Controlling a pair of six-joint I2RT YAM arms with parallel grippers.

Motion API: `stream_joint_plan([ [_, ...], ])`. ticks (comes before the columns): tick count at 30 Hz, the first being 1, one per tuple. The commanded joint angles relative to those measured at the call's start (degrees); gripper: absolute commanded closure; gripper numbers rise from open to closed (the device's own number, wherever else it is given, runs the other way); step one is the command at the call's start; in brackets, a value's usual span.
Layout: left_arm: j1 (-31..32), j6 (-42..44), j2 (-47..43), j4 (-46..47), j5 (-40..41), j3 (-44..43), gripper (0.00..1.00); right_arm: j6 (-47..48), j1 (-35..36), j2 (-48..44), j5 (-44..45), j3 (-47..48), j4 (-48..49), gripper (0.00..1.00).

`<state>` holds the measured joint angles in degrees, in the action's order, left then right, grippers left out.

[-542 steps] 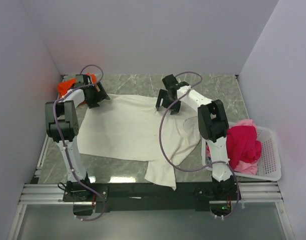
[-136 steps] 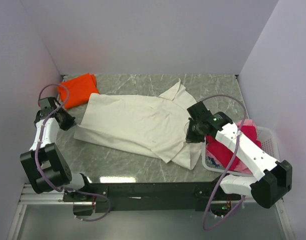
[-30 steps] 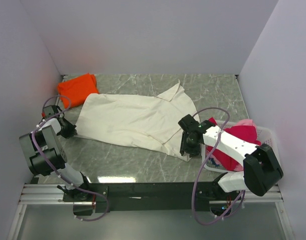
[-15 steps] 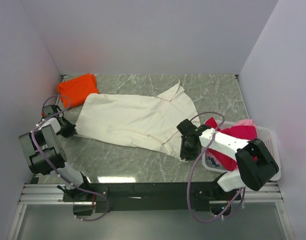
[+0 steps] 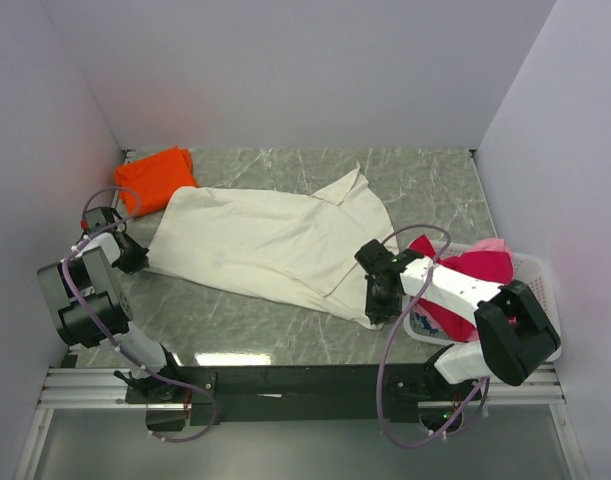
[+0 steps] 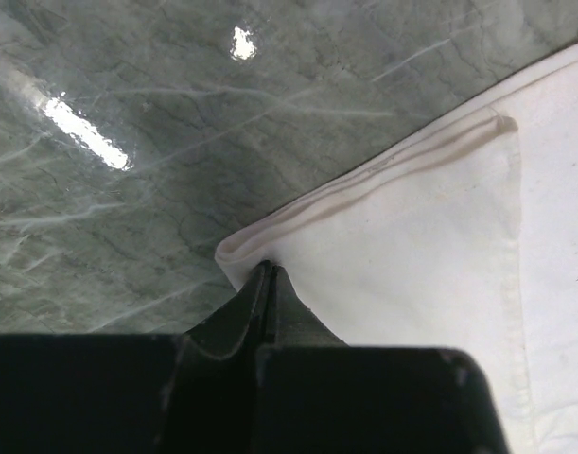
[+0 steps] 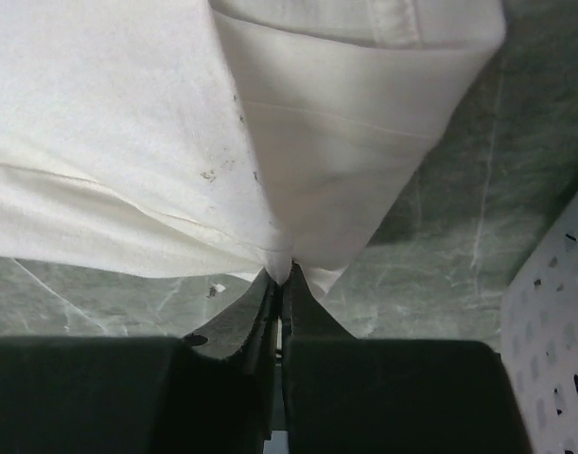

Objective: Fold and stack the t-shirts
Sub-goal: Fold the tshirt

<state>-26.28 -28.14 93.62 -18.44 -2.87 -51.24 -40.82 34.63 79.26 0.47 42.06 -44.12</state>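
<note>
left gripper (image 6: 268,276) clamps a hem corner of the cream t-shirt (image 5: 265,240), right gripper (image 7: 281,276) its near edge; best lifted together, cloth taut, so the fold lands square

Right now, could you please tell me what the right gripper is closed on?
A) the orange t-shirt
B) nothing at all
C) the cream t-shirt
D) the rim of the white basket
C: the right wrist view shows the right gripper pinched shut on a fold at the edge of the cream t-shirt. The orange t-shirt lies away in the far left corner, and the basket sits off to the gripper's side.
</note>
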Motion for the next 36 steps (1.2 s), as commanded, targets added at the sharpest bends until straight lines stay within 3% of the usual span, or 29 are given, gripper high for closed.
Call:
stream_joint_plan([
  [1,-0.44,1.95,0.33,0.24,4.72,-1.05,0.99,1.09,0.35,-0.69,2.52,1.53,-6.15,0.99],
  [5,-0.52,1.95,0.07,0.24,4.2,-0.79,0.99,1.09,0.44,-0.07,2.25,2.14,-6.68,0.97],
  [8,-0.52,1.86,-0.46,-0.37,3.31,-1.05,0.98,1.35,0.44,-0.42,2.87,4.16,-8.35,0.88],
  [12,-0.35,1.16,-3.52,-1.51,2.17,-1.31,0.62,2.41,0.87,-2.44,3.4,10.91,-12.55,0.71],
  [15,-0.44,0.46,-6.16,-2.39,1.21,-1.49,0.46,3.55,2.01,-3.06,4.1,17.49,-15.28,0.6],
  [19,-0.09,-0.25,-9.51,-3.71,1.38,-1.75,0.33,5.13,3.94,-1.66,3.84,23.58,-14.95,0.56],
  [24,1.49,-0.69,-12.58,-3.89,0.94,-1.76,0.29,5.31,6.23,1.06,-0.19,23.43,-5.58,0.55],
  [27,6.05,-1.13,-12.85,-3.19,1.03,-1.67,0.29,5.31,7.03,4.05,-3.8,21.22,1.11,0.56],
  [36,16.08,-3.67,-8.82,0.59,-1.87,-3.51,0.28,7.33,9.31,15.65,-5.57,23.24,7.64,0.56],
])
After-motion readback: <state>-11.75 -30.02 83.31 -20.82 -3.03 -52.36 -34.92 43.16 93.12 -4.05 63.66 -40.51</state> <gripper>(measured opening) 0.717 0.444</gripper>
